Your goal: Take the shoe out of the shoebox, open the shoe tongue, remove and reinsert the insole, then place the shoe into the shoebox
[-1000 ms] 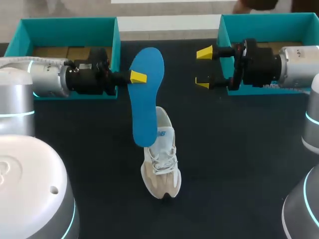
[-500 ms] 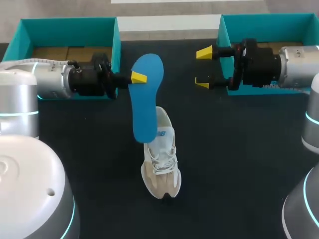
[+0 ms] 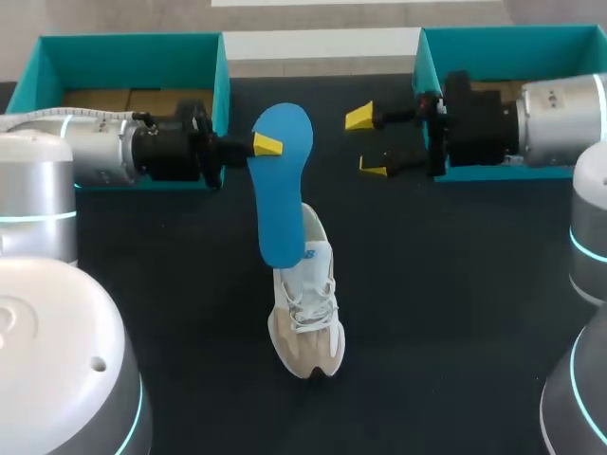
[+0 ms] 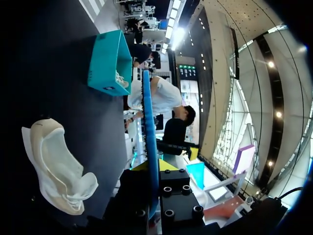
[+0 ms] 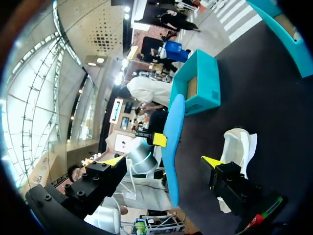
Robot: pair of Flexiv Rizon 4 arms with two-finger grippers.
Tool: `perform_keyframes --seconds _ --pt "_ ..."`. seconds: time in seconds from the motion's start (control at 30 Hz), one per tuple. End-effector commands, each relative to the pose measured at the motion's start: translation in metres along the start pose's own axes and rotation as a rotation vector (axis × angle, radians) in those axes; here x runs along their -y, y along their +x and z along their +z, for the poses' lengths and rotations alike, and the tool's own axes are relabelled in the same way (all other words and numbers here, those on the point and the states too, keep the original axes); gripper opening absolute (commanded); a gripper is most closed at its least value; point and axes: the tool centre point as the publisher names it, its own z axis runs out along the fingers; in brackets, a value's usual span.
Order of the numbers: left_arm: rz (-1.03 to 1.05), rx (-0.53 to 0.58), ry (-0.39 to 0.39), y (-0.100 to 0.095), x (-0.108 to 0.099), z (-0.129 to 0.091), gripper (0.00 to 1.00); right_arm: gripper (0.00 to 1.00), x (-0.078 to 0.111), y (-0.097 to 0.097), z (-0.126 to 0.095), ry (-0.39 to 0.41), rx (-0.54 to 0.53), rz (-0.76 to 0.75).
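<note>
Left arm (image 3: 95,156) enters from the left. Its jaws clamp the blue insole (image 3: 282,199) near the upper end, with one yellow tip showing on the near face. The insole's lower end lies over the heel opening of the white shoe (image 3: 305,322) — contact unclear. Shoe stands on the dark desk (image 3: 455,313). Right arm (image 3: 531,128) — jaws parted, near the insole, not touching.

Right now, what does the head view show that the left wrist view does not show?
Only the head view shows the left shoebox and the broad blue face of the insole. Only the left wrist view shows the inside of the shoe through its opening, and the insole edge-on. Both show the insole held in the left gripper, the shoe, and the right shoebox.
</note>
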Motion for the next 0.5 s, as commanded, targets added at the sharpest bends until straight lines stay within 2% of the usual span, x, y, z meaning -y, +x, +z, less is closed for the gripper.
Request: perform_keyframes --seconds 0.03,0.3,0.5 --pt "0.000 0.010 0.000 0.002 0.001 0.001 0.00 1.00 0.004 0.019 0.001 -0.010 0.168 -0.004" --pt "0.000 0.007 0.009 0.002 0.002 0.000 0.00 1.00 0.005 0.033 0.004 -0.003 0.319 0.002" --pt "0.000 0.007 0.009 0.002 0.002 0.000 0.00 1.00 0.005 0.033 0.004 -0.003 0.319 0.002"
